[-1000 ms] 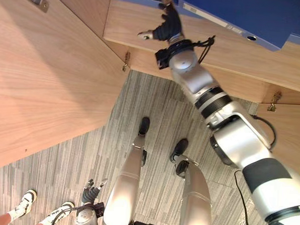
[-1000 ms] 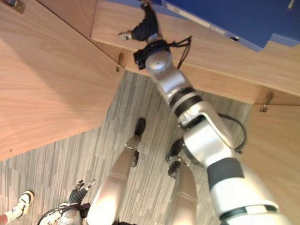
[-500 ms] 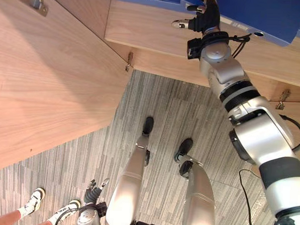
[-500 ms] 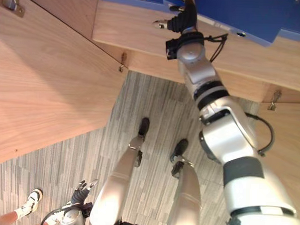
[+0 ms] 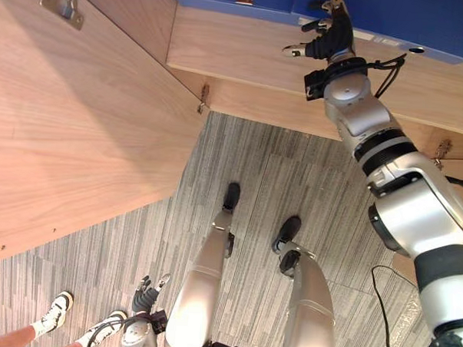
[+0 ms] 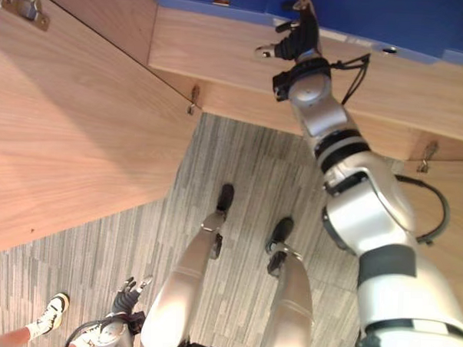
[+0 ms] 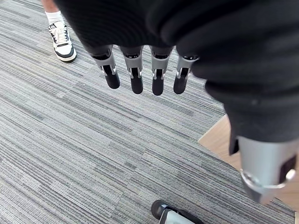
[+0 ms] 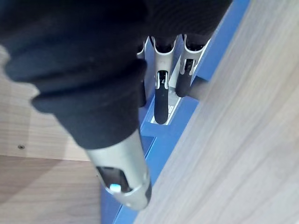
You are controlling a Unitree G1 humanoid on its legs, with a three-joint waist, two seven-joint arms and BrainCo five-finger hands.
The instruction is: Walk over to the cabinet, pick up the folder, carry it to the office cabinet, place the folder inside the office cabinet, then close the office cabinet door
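Robot's right hand reaching to a blue folder on a wooden cabinet shelf.
The right hand [image 5: 330, 41] is at the top, a little right of the middle, its fingers [image 8: 160, 100] straight and spread against the blue folder [image 5: 426, 19], thumb held out to the left. The folder rests on the wooden shelf [image 5: 237, 47], right of an open cabinet door [image 5: 72, 128]. The left hand [image 5: 144, 294] hangs near the grey carpet [image 5: 240, 155], fingers straight and loose, holding nothing. A person's shoes [image 5: 56, 310] stand near left.

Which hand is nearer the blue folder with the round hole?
Right. The right hand is up at the blue folder on the shelf, straight fingers at its edge. The left hand hangs low over the carpet, far from it.
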